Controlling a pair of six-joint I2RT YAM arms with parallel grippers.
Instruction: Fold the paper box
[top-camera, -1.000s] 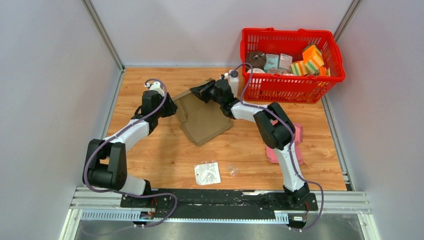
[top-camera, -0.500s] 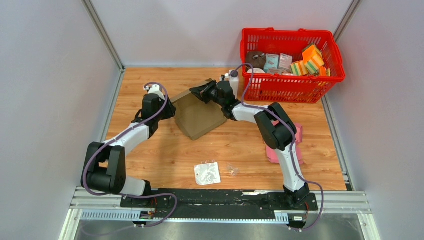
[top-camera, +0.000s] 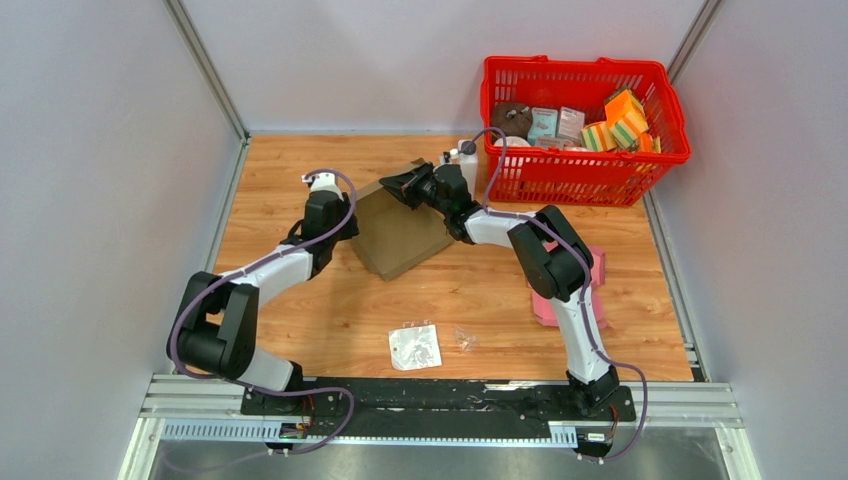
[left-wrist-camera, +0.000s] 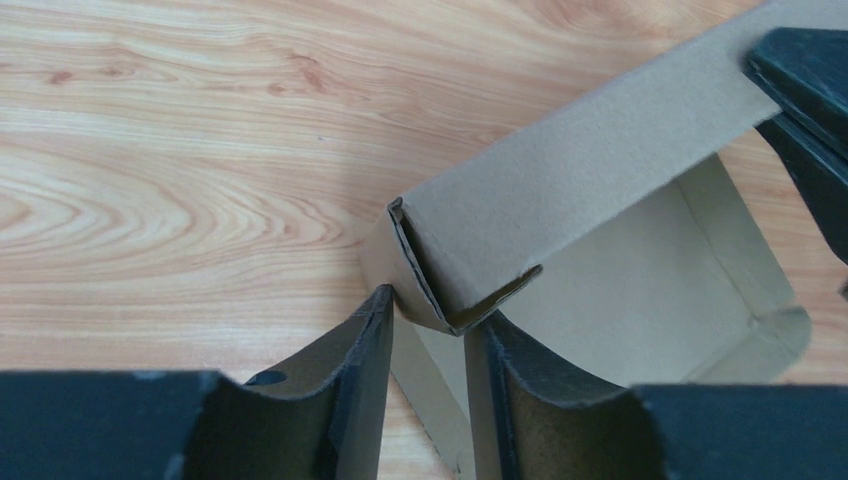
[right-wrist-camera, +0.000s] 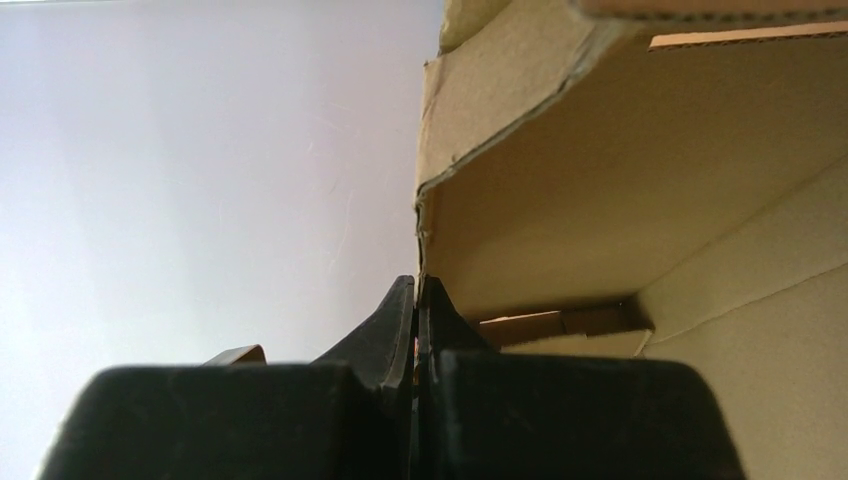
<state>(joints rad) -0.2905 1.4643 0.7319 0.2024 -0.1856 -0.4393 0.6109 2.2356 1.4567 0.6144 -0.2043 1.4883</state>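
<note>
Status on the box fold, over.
Right gripper shut on paper box wall. Left gripper jaws apart astride its corner, grip unclear. Box part-folded, open. White bottle just behind right gripper.

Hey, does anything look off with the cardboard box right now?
The paper box corner by the left claw: its doubled wall layers gape apart and a flap tip juts out, not tucked flush.

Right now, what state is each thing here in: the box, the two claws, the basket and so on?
paper box: half folded, walls raised, top open.
left claw: jaws apart, straddling a corner of the paper box.
right claw: shut on the paper box's wall edge.
red basket: upright, full of items.
plastic bag: lying flat.
white bottle: standing upright.
</note>
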